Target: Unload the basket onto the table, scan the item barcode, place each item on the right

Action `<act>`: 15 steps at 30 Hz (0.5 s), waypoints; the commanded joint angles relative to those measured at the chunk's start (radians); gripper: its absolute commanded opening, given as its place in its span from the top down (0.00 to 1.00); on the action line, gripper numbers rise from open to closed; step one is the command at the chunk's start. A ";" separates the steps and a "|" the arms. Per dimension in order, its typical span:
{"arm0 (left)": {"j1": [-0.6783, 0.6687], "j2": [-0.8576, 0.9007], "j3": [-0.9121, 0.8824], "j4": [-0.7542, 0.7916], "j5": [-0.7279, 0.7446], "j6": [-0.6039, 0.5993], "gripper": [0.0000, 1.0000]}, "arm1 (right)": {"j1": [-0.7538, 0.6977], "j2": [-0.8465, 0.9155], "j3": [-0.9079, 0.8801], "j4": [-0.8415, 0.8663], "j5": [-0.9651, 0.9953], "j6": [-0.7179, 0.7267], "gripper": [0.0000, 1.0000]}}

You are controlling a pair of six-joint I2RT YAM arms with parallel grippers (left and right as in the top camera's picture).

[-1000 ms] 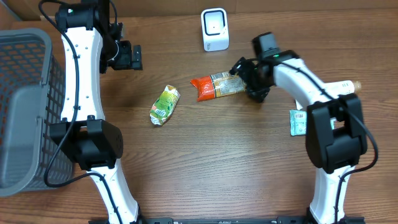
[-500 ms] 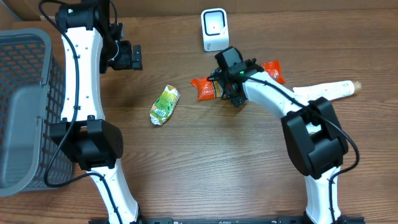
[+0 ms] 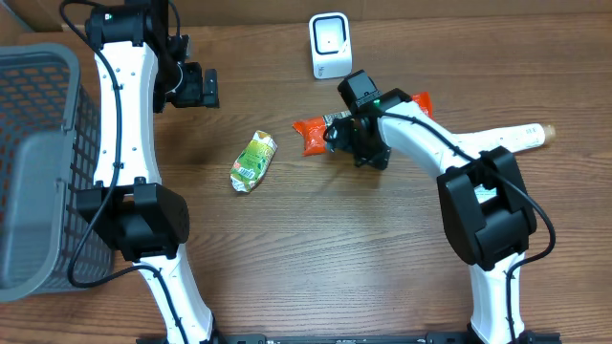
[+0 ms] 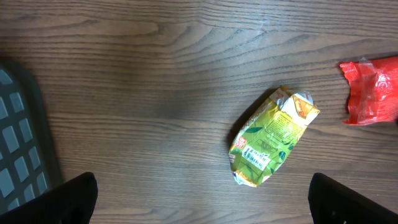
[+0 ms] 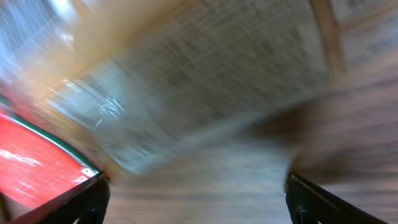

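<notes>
Sadly, print on orange packet (image 5: pixel 205 87) seems unreadable.

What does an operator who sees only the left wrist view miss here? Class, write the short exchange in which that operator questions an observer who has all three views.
Operator: I see only a red corner at my right edge. What is it?
Observer: It is the end of a red-orange packet. The right gripper sits over the rest of it, fingers spread.
Operator: Where is the scanner? I cannot see it at all.
Observer: The white scanner stands just beyond that packet, away from the arms' bases.
</notes>
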 commanded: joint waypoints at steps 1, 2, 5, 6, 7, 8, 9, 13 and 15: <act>-0.002 0.008 -0.003 0.001 -0.003 0.018 0.00 | -0.048 0.043 0.008 -0.049 -0.028 -0.221 0.08; -0.002 0.008 -0.003 0.001 -0.003 0.018 0.00 | -0.060 0.043 0.008 -0.056 -0.019 -0.225 0.07; -0.002 0.008 -0.003 0.001 -0.003 0.018 0.01 | -0.101 0.040 0.010 -0.051 -0.050 -0.215 0.07; -0.002 0.008 -0.003 0.001 -0.003 0.018 0.01 | -0.114 0.039 0.011 -0.041 -0.070 -0.181 0.07; -0.002 0.008 -0.003 0.001 -0.003 0.018 0.00 | -0.127 0.034 0.013 -0.031 -0.087 -0.128 0.00; -0.002 0.008 -0.003 0.001 -0.003 0.018 0.00 | -0.141 0.027 0.013 -0.016 -0.095 -0.056 0.00; -0.002 0.008 -0.003 0.001 -0.003 0.018 0.00 | -0.150 0.021 0.013 -0.002 -0.096 0.006 0.00; -0.002 0.008 -0.003 0.001 -0.003 0.018 0.00 | -0.168 0.002 0.013 0.097 -0.095 0.270 0.00; -0.002 0.008 -0.003 0.001 -0.003 0.018 0.00 | -0.168 0.002 0.013 0.153 -0.093 0.361 0.00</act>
